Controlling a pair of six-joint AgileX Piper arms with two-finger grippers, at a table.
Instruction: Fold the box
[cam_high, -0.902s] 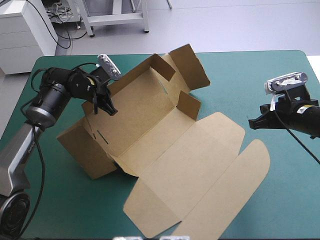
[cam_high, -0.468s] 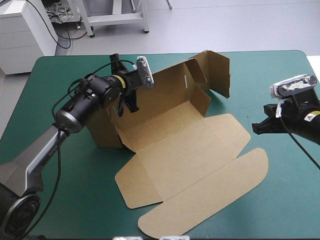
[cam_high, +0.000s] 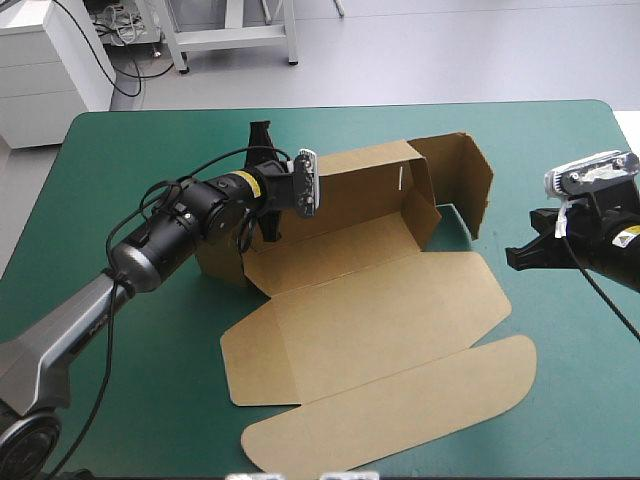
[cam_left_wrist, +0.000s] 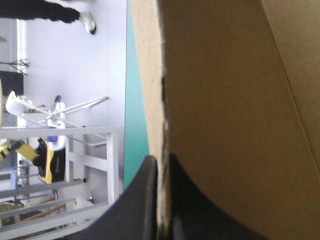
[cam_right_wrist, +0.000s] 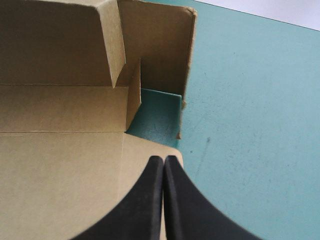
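Since just before, the left end effector (cam_left_wrist: 162, 160), pinched onto a wall edge, has swung the box (cam_high: 370, 300) closer to square with the bench (cam_high: 120, 140). Its rear wall now stands upright at frame centre, so walls can likely be tucked next. The right end effector (cam_right_wrist: 163, 159), closed and empty, waits at right. Matt brown board, crisp creases, round-cornered lid flat.

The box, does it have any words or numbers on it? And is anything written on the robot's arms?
The box: plain brown board, with no words, numbers or signs in any view.
The left arm: small lettering on its grey lower part, too small to read.
The right arm: a yellow label, too small to read.
So there is nothing that can be quoted.
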